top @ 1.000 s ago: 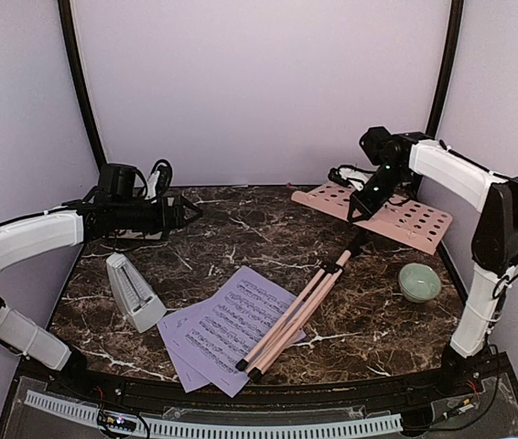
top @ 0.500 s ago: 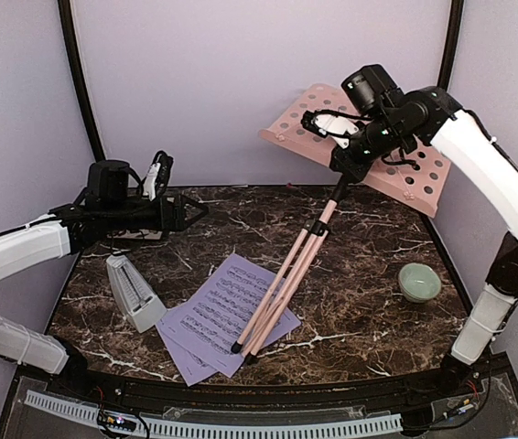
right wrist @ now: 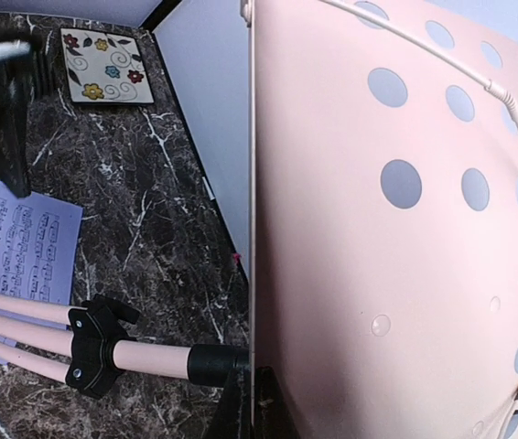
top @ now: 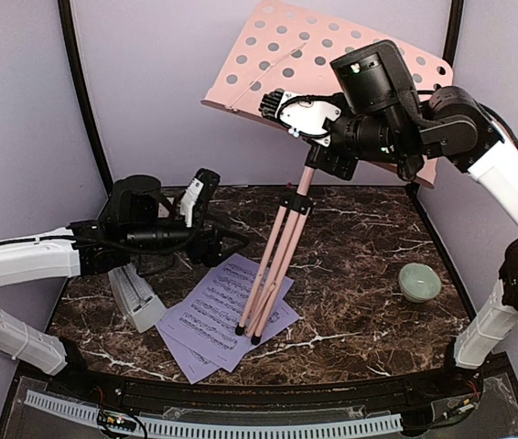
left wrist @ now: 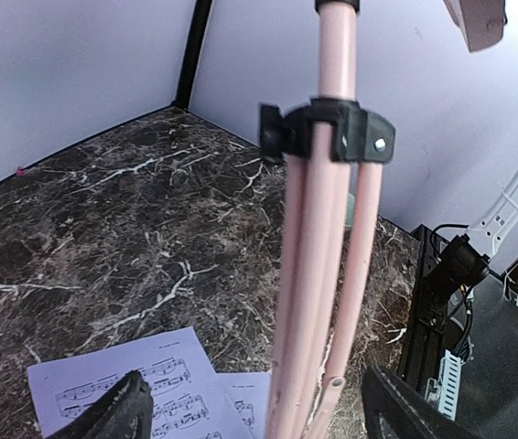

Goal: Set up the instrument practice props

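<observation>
My right gripper (top: pixel 319 148) is shut on the lower edge of the pink perforated music stand's desk (top: pixel 332 55) and holds the stand upright. Its clamped edge shows in the right wrist view (right wrist: pixel 255 402). The tripod legs (top: pixel 275 261) are folded together, with their feet on the two lavender sheet-music pages (top: pixel 218 315). My left gripper (top: pixel 211 224) is open just left of the legs. In the left wrist view (left wrist: pixel 264 416) the legs (left wrist: pixel 323 274) stand between its fingers without touching them. The white-grey metronome (top: pixel 135 297) stands at the left, partly hidden under my left arm.
A small pale green bowl (top: pixel 419 281) sits at the right on the dark marble table (top: pixel 360 247). A square floral tile (right wrist: pixel 108 66) lies at the back near the wall. Black frame posts stand at the back corners.
My right gripper has lifted the stand from lying flat to upright. My left gripper has moved right toward the legs.
</observation>
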